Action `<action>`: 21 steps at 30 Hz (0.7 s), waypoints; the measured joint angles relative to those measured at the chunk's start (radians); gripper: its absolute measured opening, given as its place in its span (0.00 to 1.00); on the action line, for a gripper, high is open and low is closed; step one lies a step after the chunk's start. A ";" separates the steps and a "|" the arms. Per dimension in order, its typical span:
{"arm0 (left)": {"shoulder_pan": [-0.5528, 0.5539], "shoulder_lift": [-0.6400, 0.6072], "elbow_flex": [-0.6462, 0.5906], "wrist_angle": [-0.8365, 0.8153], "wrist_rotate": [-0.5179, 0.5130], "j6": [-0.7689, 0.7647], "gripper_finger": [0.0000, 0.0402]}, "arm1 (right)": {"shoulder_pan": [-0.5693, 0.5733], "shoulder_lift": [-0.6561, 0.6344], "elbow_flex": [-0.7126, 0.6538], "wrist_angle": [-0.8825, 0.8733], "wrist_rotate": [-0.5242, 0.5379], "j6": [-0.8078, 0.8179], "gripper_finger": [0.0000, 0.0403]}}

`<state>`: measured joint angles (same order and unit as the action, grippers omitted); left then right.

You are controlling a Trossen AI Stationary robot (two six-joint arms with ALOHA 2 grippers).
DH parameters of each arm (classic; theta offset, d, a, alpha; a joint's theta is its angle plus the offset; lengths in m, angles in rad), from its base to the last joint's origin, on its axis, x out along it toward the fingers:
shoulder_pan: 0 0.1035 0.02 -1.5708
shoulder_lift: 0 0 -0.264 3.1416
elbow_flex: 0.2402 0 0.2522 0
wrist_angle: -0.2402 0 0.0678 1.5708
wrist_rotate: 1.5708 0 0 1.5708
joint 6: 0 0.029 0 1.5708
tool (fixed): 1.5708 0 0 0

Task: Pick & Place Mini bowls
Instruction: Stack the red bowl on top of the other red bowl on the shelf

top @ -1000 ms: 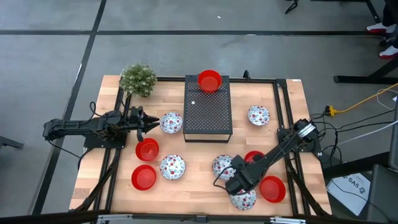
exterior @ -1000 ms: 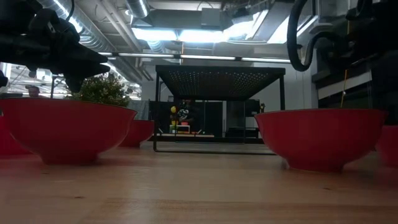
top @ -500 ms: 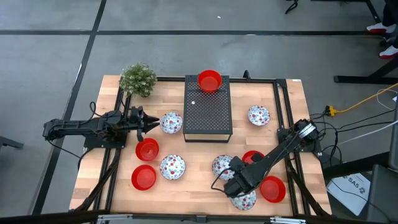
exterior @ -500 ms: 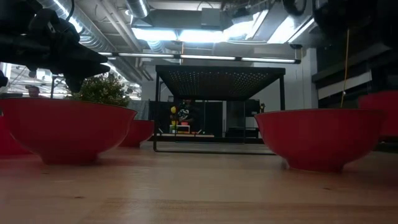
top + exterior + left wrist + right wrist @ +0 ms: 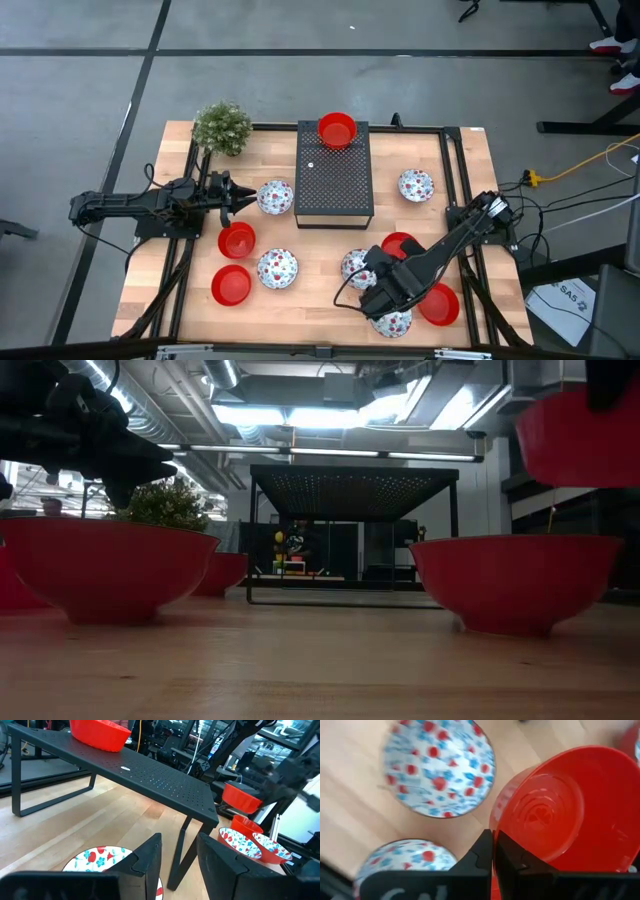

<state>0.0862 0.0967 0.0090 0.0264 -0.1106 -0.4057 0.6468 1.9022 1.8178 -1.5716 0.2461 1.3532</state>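
My right gripper point(image 5: 388, 258) is shut on a plain red mini bowl point(image 5: 399, 243), held above the table's near right part; the low view shows that bowl point(image 5: 578, 445) high in the air. Under it lie floral bowls point(image 5: 440, 770) point(image 5: 405, 860). One red bowl point(image 5: 337, 129) sits on the black perforated box point(image 5: 334, 185). Other bowls rest on their bases on the wood: red ones point(image 5: 237, 240) point(image 5: 231, 285) point(image 5: 438, 304), floral ones point(image 5: 277, 268) point(image 5: 416, 184). My left gripper point(image 5: 235, 197) waits open and level at the left, beside a floral bowl point(image 5: 275, 196). My right gripper pinches the red bowl's rim point(image 5: 492, 829) between its two fingers, one finger on the outer wall and one point(image 5: 512, 856) inside the bowl. The fingers come steeply from above. The bowl hangs clear of the table, mouth upward.
A small green plant point(image 5: 222, 127) stands at the far left corner. A dark metal frame point(image 5: 448, 170) runs around the wooden table. A floral bowl point(image 5: 392, 322) and a red one lie close under my right arm.
My right gripper has gone up, staying shut, and has carried the red bowl from the table to well above the other bowls. In the low view the bowl has climbed from table height to the upper right.
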 joint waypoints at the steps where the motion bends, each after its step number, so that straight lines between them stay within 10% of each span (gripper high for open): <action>1: 0.000 0.000 0.000 0.000 0.000 0.000 0.30 | 0.000 0.000 0.020 0.000 0.002 -0.009 0.02; 21: 0.000 0.000 0.000 0.000 0.000 0.000 0.30 | -0.054 0.001 0.234 0.000 0.041 -0.319 0.02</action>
<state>0.0860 0.0970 0.0089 0.0262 -0.1104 -0.4058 0.5928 1.9034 2.0518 -1.5713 0.2870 1.0347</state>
